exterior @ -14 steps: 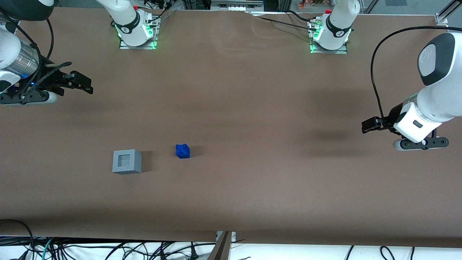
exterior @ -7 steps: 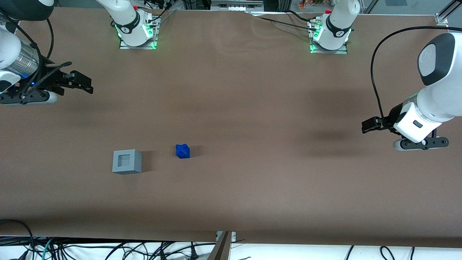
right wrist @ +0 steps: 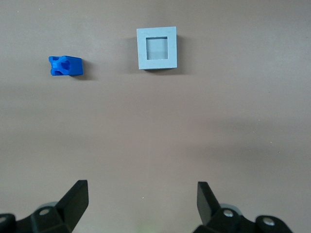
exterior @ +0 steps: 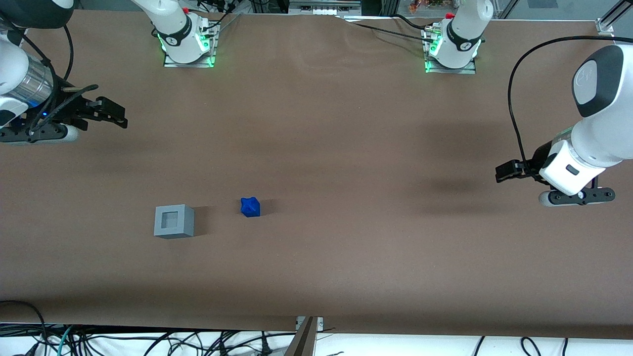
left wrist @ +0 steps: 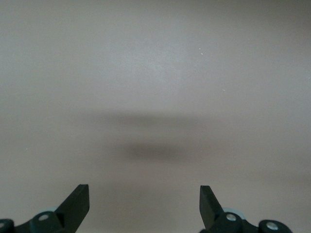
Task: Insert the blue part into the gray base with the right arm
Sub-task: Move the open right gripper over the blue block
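The blue part lies on the brown table beside the gray base, apart from it by about a base's width. The gray base stands upright with its square recess facing up and empty. Both also show in the right wrist view, the blue part and the gray base. My right gripper is open and empty. It hangs above the table at the working arm's end, farther from the front camera than both objects. Its two black fingertips stand wide apart over bare table.
Two arm bases with green lights stand on the table's edge farthest from the front camera. Cables hang below the table's near edge. The brown table surface spreads wide around both objects.
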{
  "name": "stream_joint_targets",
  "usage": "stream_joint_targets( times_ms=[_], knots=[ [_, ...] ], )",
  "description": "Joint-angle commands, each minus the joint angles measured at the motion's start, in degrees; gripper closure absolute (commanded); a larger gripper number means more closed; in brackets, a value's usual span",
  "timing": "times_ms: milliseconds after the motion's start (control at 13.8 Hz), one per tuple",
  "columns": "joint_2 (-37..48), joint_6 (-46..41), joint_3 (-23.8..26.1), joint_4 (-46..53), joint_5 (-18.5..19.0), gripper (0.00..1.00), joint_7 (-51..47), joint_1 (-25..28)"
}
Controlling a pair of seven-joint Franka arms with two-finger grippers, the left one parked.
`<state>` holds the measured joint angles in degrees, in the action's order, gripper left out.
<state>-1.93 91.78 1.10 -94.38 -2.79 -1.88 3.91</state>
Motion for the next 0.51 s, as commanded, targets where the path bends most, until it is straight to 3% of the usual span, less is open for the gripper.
stream_joint_targets(
  times_ms=[0, 434],
  knots=[
    [0.44, -1.07, 0.92, 0.43, 0.77, 0.01, 0.3, -0.92],
    [0.0, 0.24, 1.18, -0.53, 0.25, 0.01, -0.4, -0.57]
  ],
)
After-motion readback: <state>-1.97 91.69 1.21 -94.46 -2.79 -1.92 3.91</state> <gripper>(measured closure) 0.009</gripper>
